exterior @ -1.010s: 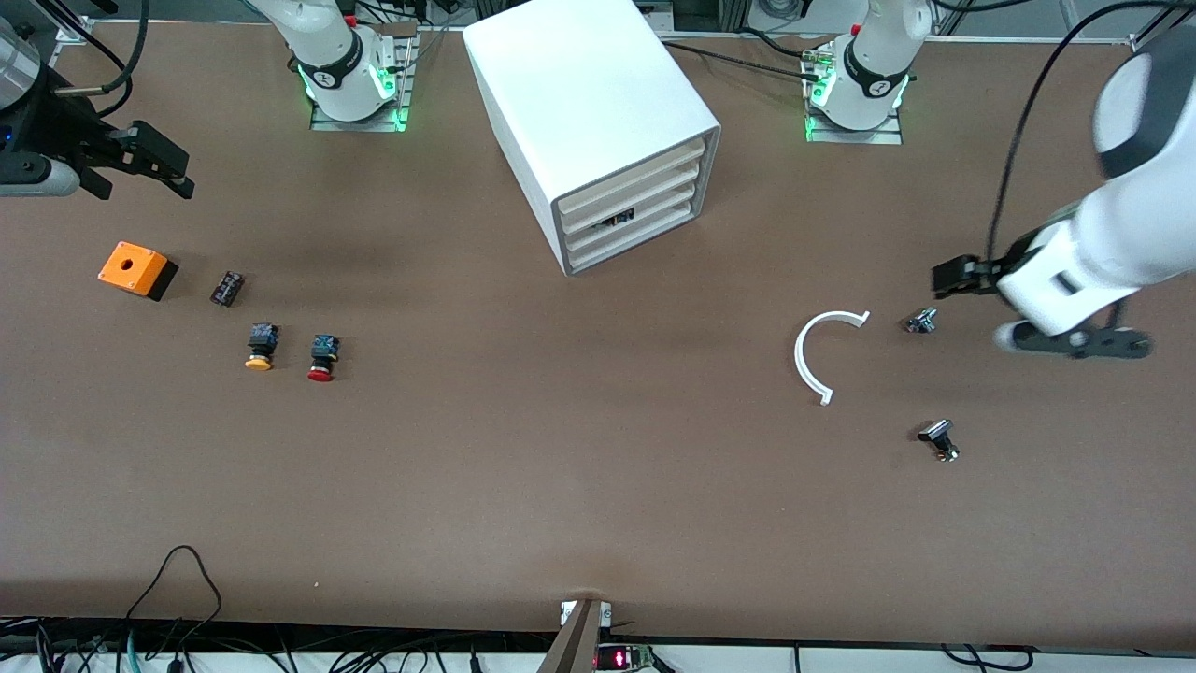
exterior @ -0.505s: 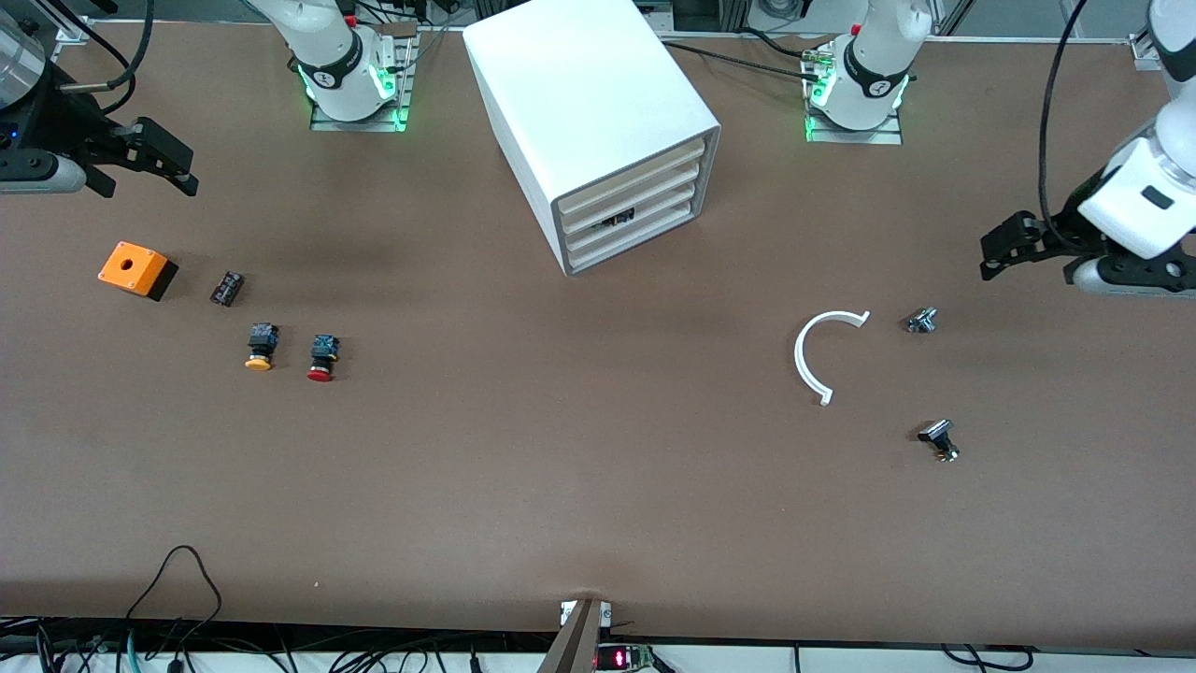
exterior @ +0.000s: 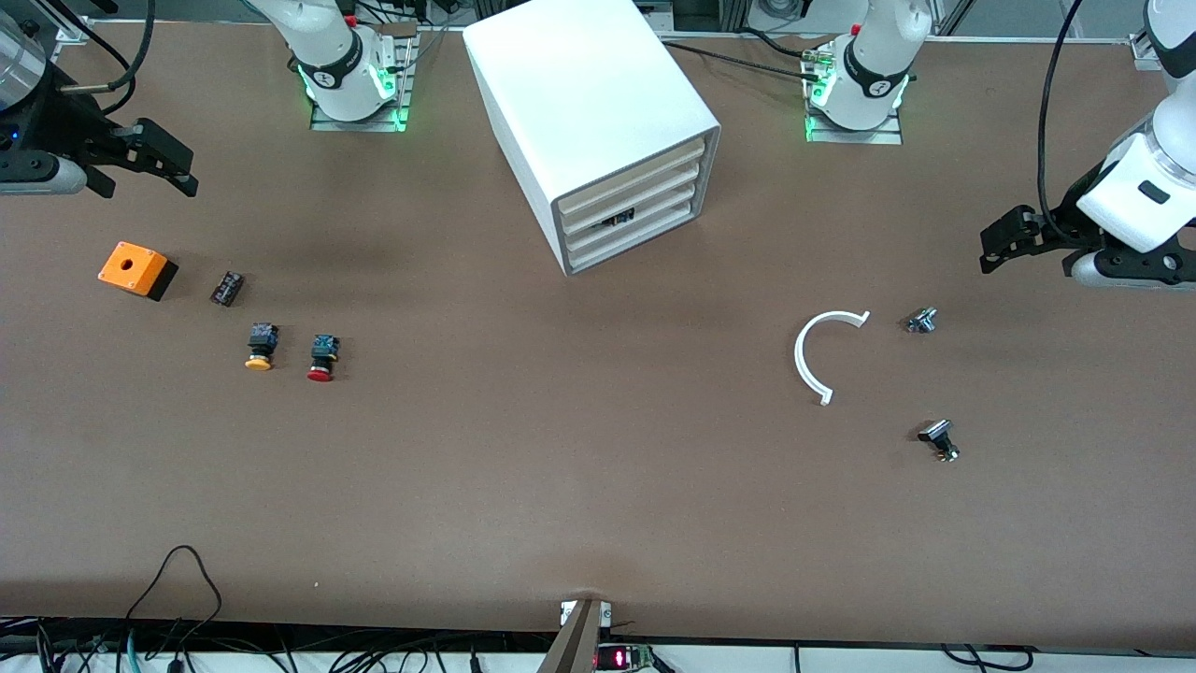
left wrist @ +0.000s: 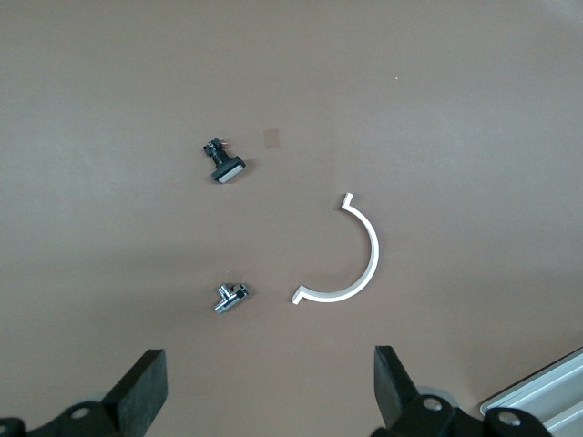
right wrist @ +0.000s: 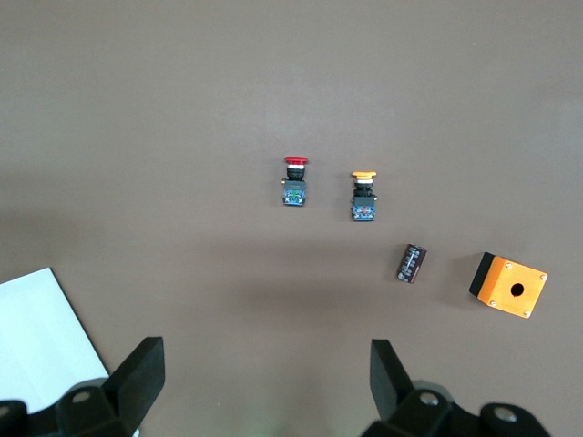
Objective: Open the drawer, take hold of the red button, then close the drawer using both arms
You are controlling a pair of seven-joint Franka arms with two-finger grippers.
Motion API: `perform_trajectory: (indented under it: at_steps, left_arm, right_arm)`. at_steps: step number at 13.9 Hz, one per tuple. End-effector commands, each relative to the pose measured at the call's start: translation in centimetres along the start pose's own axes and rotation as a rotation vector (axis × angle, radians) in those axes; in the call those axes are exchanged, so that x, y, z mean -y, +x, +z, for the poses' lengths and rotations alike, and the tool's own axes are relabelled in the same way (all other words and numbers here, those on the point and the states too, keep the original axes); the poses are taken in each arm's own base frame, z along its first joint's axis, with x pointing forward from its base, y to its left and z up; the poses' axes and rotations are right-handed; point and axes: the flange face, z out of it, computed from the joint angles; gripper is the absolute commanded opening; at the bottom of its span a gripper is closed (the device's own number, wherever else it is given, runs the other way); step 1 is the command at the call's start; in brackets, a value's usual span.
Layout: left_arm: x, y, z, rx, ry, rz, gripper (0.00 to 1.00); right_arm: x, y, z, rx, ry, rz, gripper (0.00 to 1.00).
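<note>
The white four-drawer cabinet (exterior: 598, 112) stands mid-table near the bases. Its cream drawer fronts (exterior: 645, 201) all sit flush and shut. The red-capped button (exterior: 321, 359) lies on the table toward the right arm's end, and shows in the right wrist view (right wrist: 294, 179). My right gripper (exterior: 177, 168) hangs open and empty over the table edge at that end, apart from the button; its view shows it too (right wrist: 264, 382). My left gripper (exterior: 989, 250) is open and empty over the left arm's end, and its own view shows it as well (left wrist: 271, 391).
A yellow-capped button (exterior: 261, 347), a small dark part (exterior: 227, 288) and an orange box with a hole (exterior: 136, 269) lie beside the red button. A white curved strip (exterior: 815, 355) and two small metal parts (exterior: 921, 321) (exterior: 939, 439) lie below the left gripper.
My left arm has swung up and away from the small metal part toward the left arm's end of the table, then nearly stopped. The right arm has barely moved.
</note>
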Motion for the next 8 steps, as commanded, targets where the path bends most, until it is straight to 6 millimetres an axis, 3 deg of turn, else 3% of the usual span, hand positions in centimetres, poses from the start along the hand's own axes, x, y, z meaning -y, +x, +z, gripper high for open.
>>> perform_trajectory:
  at_steps: [1,8]
  left_arm:
    - [0.28,-0.53,-0.64,0.007,0.032,0.017,1.0]
    - [-0.02,-0.51,-0.15,0.028,0.047,0.021,1.0]
  right_arm:
    - [0.14,0.2,-0.4,0.007,-0.018,0.008,1.0]
    - [-0.1,0.21,-0.75,0.001,-0.017,0.013,1.0]
